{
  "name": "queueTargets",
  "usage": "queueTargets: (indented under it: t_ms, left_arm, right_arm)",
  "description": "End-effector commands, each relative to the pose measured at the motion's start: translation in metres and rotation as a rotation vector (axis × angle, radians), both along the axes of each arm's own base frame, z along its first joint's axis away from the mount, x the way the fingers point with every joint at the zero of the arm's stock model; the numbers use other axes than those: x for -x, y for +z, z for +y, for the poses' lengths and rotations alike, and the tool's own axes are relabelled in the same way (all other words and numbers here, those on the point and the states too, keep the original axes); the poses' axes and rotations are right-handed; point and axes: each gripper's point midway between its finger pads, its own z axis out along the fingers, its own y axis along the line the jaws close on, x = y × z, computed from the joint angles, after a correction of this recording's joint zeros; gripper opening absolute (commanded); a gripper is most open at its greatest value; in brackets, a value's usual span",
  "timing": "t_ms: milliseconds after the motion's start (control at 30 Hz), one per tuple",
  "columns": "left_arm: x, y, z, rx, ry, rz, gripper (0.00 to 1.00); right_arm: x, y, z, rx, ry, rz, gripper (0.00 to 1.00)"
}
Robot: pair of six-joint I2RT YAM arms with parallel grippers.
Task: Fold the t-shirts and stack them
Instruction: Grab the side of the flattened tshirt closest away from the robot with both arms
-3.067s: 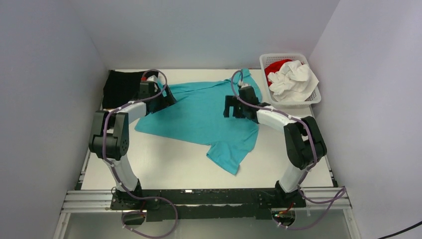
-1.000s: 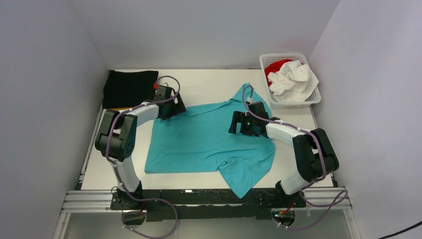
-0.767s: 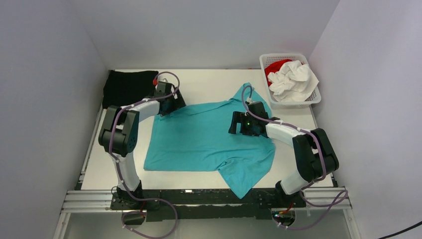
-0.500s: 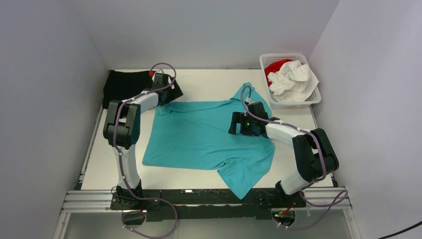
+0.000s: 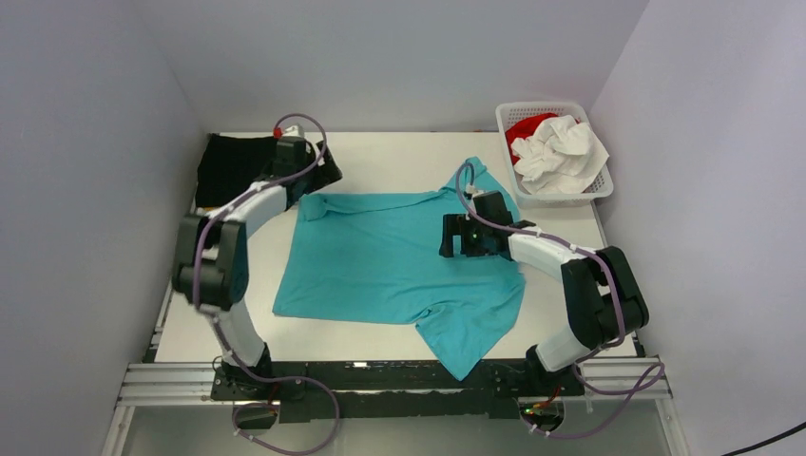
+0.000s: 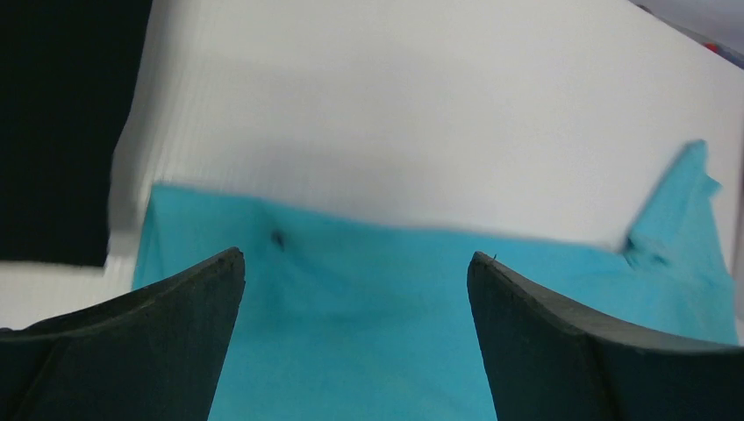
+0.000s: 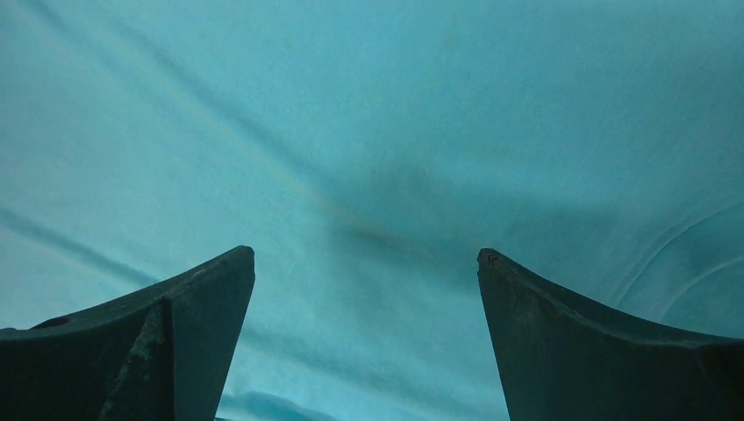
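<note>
The turquoise t-shirt lies spread out in the middle of the worktop. I think it is laid flat so it can be folded. One sleeve lies spread out towards the near edge, with a crease at its base.

The left fingers are wide open and hold nothing. They hang over the shirt's far left corner. The right fingers are wide open too, low over the right side, with nothing pinched.

A black t-shirt lies folded in the far left corner, likely the start of the stack. A white t-shirt and a red t-shirt wait in the basket.
</note>
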Motion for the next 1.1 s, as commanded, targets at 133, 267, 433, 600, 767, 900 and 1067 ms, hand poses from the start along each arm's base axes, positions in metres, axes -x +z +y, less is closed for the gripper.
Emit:
queueTargets:
  t_ms: [133, 267, 433, 600, 767, 900, 1067]
  left_arm:
    - [0.119, 0.044, -0.006, -0.032, -0.061, -0.119, 1.0]
    - [0.168, 0.007, -0.011, 0.017, -0.071, -0.023, 0.99]
    - [0.203, -0.031, -0.006, 0.062, -0.045, 0.052, 1.0]
    - [0.225, -0.064, -0.003, 0.085, -0.019, 0.142, 0.99]
    - [0.246, -0.082, 0.013, 0.022, 0.023, 0.228, 0.99]
    - [0.255, -0.09, 0.022, -0.014, 0.046, 0.262, 0.99]
    - [0.257, -0.092, 0.023, -0.028, 0.037, 0.275, 1.0]
  right_arm:
    - [-0.084, 0.127, 0.064, 0.196, 0.459, -0.634, 1.0]
    - [-0.105, 0.146, 0.123, 0.218, 0.772, -0.895, 1.0]
    - [-0.117, 0.142, 0.201, 0.147, 1.03, -1.086, 1.0]
    - [-0.143, 0.11, 0.257, 0.153, 1.132, -1.097, 1.0]
    - [-0.15, 0.085, 0.296, 0.142, 1.209, -1.109, 1.0]
    - [-0.162, 0.062, 0.318, 0.162, 1.226, -1.11, 0.99]
    - [-0.173, 0.038, 0.326, 0.189, 1.228, -1.093, 0.99]
